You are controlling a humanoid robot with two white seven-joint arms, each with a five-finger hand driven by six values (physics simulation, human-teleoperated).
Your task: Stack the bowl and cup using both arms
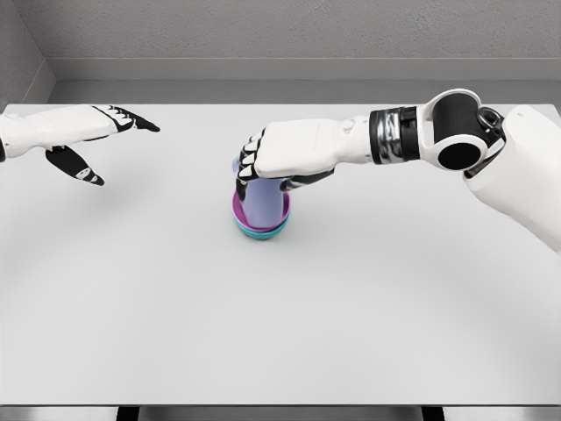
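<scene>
Right hand (276, 156), centre of frame, fingers wrapped round the pale cup (261, 203); cup stands upright inside the bowl (260, 228) on the table (280, 333), just below centre; left hand (74, 140) upper left, fingers spread, holding nothing, well apart from cup & bowl

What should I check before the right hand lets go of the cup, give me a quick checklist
1. Right hand fingers wrapped around the lavender cup: ok.
2. Cup sits inside the bowl: ok.
3. Cup upright: ok, roughly.
4. Cup bottom resting on the bowl floor: cannot tell, hidden by the rim.
5. Left hand open and clear of the stack: ok.
6. Bowl well away from the table edges: ok.
</scene>
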